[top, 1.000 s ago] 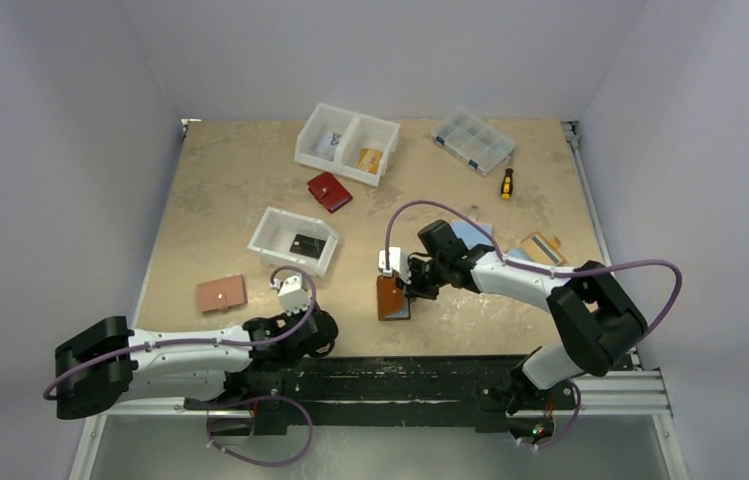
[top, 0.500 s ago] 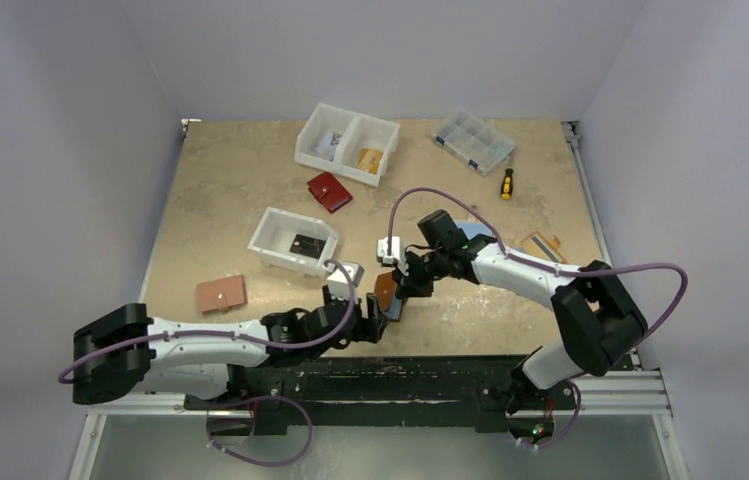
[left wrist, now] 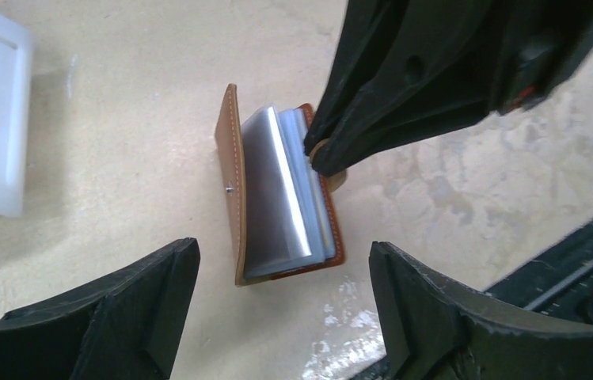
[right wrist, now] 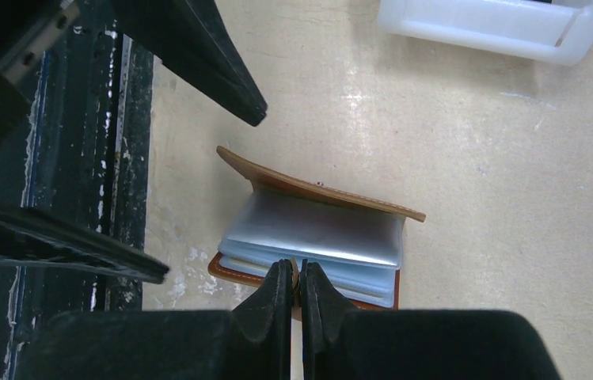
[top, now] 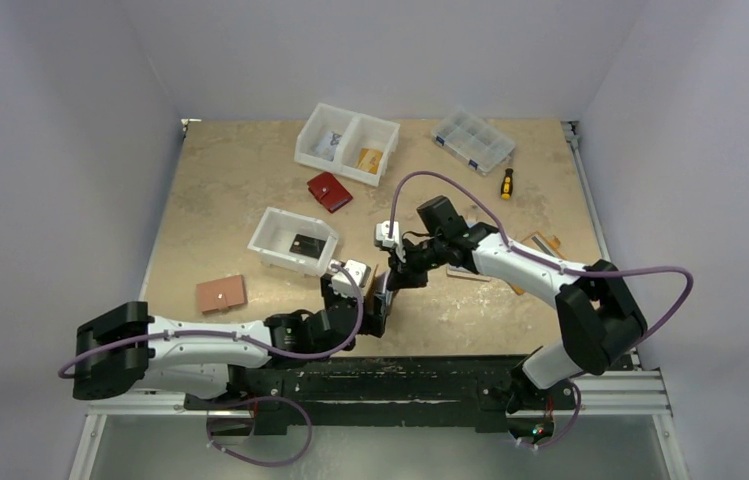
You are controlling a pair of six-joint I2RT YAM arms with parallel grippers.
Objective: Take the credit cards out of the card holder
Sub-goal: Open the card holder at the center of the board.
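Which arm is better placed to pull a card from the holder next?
Left, likely. The left tool is open above the card holder, facing its fanned sleeves. The right tool is shut on the holder's edge, propping it open, so it's occupied.

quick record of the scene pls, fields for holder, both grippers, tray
card holder: cover open, clear sleeves fanned out
right gripper: shut on the card holder's tab
left gripper: open, one finger either side of the holder, not touching it
white tray: beyond the holder, one dark card inside
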